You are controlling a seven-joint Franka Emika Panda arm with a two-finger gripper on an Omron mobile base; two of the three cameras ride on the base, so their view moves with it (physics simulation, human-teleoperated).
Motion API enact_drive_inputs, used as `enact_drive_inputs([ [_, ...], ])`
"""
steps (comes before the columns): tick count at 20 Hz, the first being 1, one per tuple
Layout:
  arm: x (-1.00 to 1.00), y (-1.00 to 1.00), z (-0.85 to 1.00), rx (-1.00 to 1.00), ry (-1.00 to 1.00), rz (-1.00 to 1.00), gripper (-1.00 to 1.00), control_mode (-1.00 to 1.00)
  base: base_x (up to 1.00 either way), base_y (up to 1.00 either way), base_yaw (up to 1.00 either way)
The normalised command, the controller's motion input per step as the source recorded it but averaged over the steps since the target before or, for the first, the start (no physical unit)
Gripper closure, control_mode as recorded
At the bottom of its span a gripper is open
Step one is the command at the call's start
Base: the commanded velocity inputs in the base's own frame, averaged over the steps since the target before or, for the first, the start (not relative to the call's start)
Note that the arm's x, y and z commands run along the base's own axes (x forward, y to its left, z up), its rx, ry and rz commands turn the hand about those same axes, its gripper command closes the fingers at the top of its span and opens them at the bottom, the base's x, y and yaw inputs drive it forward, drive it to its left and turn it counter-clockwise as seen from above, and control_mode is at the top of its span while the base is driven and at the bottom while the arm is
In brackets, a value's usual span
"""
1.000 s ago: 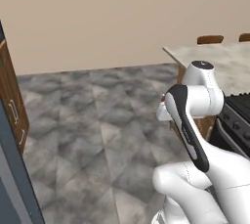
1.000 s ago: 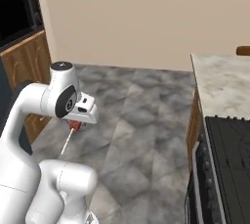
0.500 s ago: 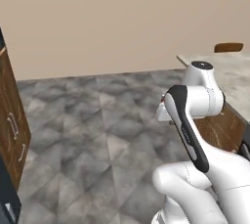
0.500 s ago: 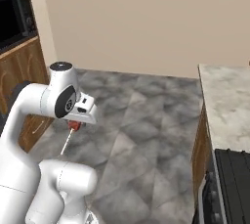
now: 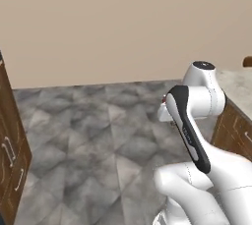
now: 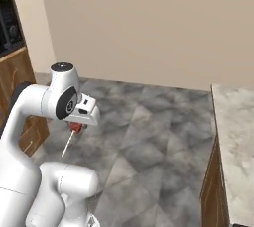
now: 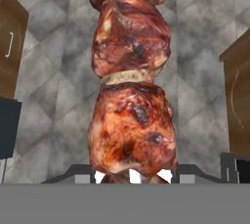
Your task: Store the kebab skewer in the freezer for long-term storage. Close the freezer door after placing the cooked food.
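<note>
- While we ride over the grey stone floor (image 6: 163, 122), nothing dark slate-grey shows ahead of us, so we cannot yet say which way the freezer lies from the jaws; our judgement is that the carry is still under way and both the placing and the door-closing remain to be done.
- Along the left edge of the floor in the right base view stands a wooden cabinet (image 6: 20, 87), with a dark oven-like front above it, and at the right edge a pale stone counter (image 6: 235, 137) over brown cupboard fronts.
- Our arm is folded close over the base, with the gripper (image 6: 75, 126) tucked under the wrist and aimed down at the floor.
- We have the jaws closed on the kebab skewer (image 6: 71, 137), clamped at its meat end, with 1 red chunk showing right at the fingertips.
- From that grip the thin pale stick runs back toward the base, well clear of the floor.
- Looking along the hand, the skewer (image 7: 131, 105) runs forward from the jaws, 3 browned chunks stacked one past the other up the middle, and its long axis lies across the gripper rather than in line with it.
- We judge that this matters for the shelf: the meat will lead the way in, with the stick's free end behind.
</note>
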Motion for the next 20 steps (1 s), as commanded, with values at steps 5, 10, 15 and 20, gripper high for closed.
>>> enact_drive_inputs([
  [5,0.00,0.00,0.00,0.00,0.00,0.00,1.00,1.00,1.00,0.00,0.14],
  [10,0.00,0.00,0.00,0.00,0.00,0.00,1.00,1.00,1.00,0.00,0.13],
  [15,0.00,0.00,0.00,0.00,0.00,0.00,1.00,1.00,0.89,0.08,0.18],
  [20,0.00,0.00,0.00,0.00,0.00,0.00,1.00,1.00,0.53,0.08,0.41],
])
